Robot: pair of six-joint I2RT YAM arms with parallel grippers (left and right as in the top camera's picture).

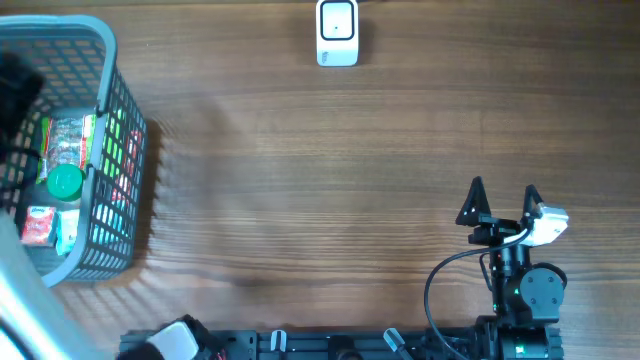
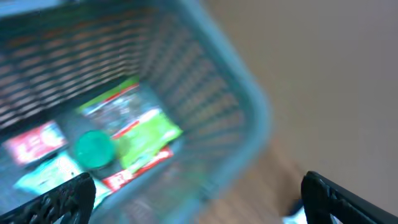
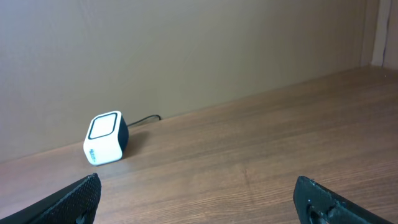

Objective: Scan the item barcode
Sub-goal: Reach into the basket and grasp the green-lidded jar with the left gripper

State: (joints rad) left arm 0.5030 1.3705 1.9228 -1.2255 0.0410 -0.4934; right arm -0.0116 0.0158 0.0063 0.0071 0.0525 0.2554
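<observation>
Right gripper (image 1: 503,190) spread wide and empty, low over the brown wood-grain desk (image 1: 300,180) at its near right, facing the white cube barcode scanner (image 1: 337,32), which sits well apart by the plain beige wall (image 3: 186,50). Left gripper (image 2: 198,180) also spread wide, holding nothing, above the grey-blue plastic mesh basket (image 1: 106,70) at the desk's left end; its view is blurred. Inside lie a green-capped clear bottle (image 1: 65,180) and red-and-white packets (image 1: 38,225), untouched.
</observation>
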